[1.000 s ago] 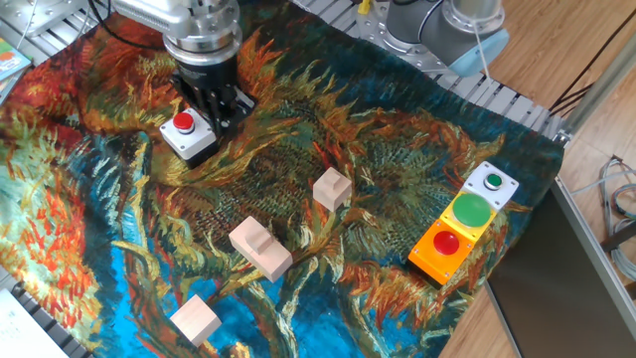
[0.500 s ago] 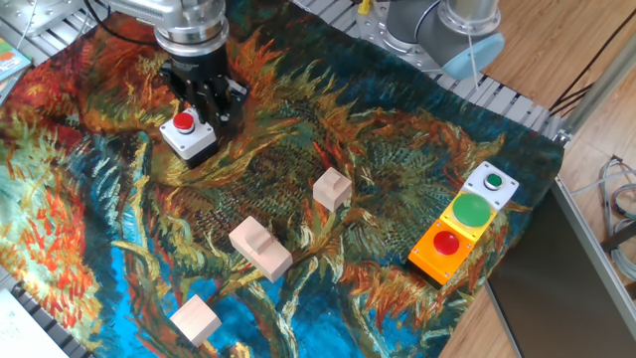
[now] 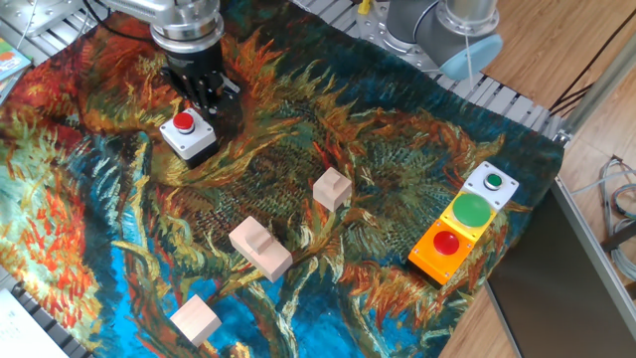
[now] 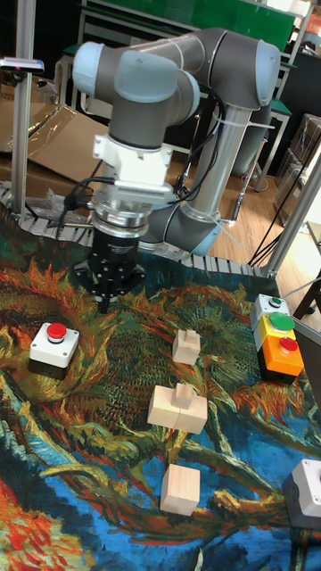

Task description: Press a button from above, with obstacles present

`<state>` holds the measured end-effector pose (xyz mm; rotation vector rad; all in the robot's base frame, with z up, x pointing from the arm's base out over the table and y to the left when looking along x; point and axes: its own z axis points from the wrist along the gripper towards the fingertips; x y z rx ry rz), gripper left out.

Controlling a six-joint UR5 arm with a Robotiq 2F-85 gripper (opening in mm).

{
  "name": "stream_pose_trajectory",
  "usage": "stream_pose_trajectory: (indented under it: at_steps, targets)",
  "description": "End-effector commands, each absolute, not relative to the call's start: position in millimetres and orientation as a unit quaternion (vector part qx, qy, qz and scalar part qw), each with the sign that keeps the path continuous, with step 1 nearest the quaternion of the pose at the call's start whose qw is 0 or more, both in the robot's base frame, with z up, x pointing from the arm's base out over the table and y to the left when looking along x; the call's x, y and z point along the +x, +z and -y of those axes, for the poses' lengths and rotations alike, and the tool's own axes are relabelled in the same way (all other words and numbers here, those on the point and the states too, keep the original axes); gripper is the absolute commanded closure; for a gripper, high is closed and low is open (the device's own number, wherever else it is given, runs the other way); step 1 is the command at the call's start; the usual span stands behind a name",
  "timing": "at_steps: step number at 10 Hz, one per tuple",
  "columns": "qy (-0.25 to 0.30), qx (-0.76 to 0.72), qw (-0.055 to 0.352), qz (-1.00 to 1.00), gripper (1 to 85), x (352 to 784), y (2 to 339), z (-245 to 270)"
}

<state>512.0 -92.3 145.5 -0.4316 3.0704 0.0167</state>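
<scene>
A: Where is the red push-button [image 3: 184,122] in its white housing?

B: It sits on the painted cloth [image 3: 397,169] that covers the worktop, toward the far left corner in the fixed view. In the tall fixed view it lies at the left, well apart from the other things.

A: And the pincer [image 3: 204,92]?

B: It hangs just behind the button in the fixed view, dark fingers pointing down. In the tall fixed view the pincer [image 4: 113,287] is right of the button, its tips well above the cloth. The fingers are closed; nothing is seen held.

A: What about the obstacles?

B: Three pale wooden blocks lie in a loose line toward the near edge: a small block [image 3: 332,188], a larger stepped block [image 3: 260,247], and a near block [image 3: 195,319]. All stand apart from each other and from the button.

A: Anything else?

B: At the right edge, a row of button boxes [image 3: 465,224]: white with a green button, yellow with a large green button, orange with a red button
</scene>
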Motion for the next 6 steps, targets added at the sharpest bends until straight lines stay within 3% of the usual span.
stream_pose_trajectory:
  at_steps: [1, 4, 6]
  targets:
    - [0.047, -0.133, 0.024, -0.99, 82.3, 506.6, 143.3, 85.3]
    - [0.033, -0.127, 0.014, -0.991, 83.3, 504.3, 140.3, 92.1]
    - [0.0, -0.162, 0.006, -0.987, 84.0, 508.0, 128.1, 131.7]
